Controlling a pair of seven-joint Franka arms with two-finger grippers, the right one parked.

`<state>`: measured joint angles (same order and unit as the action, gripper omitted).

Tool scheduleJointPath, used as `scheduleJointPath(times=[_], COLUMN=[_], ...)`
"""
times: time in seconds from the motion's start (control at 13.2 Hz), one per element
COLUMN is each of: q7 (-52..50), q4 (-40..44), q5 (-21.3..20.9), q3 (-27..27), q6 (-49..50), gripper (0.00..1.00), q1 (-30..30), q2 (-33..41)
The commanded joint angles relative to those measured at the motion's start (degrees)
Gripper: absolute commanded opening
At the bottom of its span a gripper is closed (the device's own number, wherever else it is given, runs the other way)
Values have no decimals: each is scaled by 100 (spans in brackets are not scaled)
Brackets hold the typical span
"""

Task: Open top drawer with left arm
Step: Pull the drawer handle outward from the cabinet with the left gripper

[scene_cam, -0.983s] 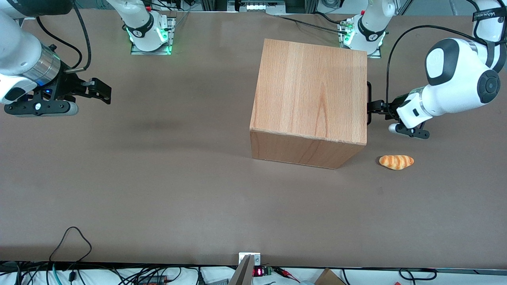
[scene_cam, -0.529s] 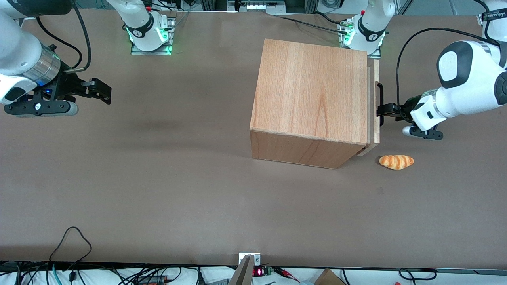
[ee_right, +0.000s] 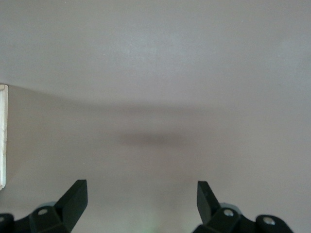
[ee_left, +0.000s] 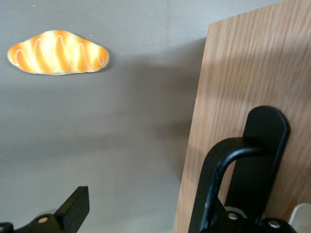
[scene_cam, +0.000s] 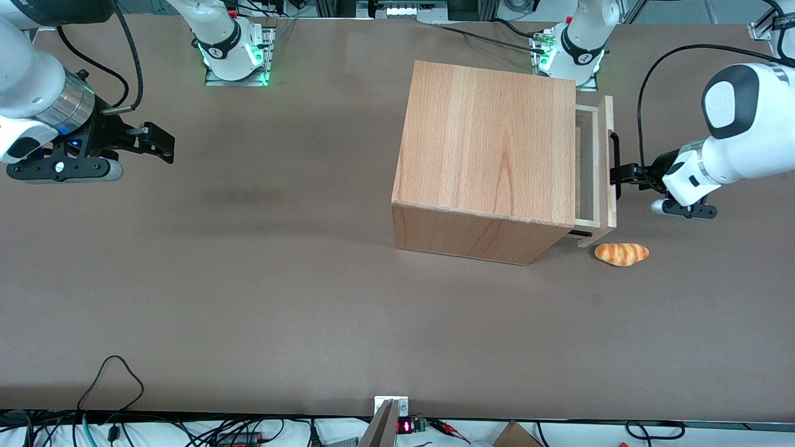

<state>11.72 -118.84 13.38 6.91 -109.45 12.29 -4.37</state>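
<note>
The top drawer (scene_cam: 594, 162) stands partly pulled out of the wooden cabinet (scene_cam: 490, 143), and its pale interior shows. Its front panel (ee_left: 243, 73) carries a long black bar handle (scene_cam: 615, 155). The left arm (scene_cam: 739, 130) reaches in from the working arm's end of the table. Its gripper (scene_cam: 624, 174) is at the handle, in front of the drawer. In the left wrist view the gripper (ee_left: 143, 196) is open. One finger (ee_left: 75, 208) stands clear over the table. The other is hidden at the handle (ee_left: 218, 179), hooked on it.
A striped bread roll (scene_cam: 621, 253) lies on the brown table (scene_cam: 248, 279), just nearer the front camera than the drawer's front corner. It also shows in the left wrist view (ee_left: 58, 52). Cables run along the table's front edge.
The top drawer has slid out of the cabinet toward the working arm's end. The left gripper has drawn back the same way with the handle.
</note>
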Motion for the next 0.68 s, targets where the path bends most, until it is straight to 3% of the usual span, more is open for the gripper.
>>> scheduleJointPath(times=[0.0, 0.61], q7=[94, 102], q4=[-43, 27], q5=[-186, -379], q3=[21, 21], q6=[-59, -59], gripper=[100, 100], q1=[186, 766], q2=[24, 24])
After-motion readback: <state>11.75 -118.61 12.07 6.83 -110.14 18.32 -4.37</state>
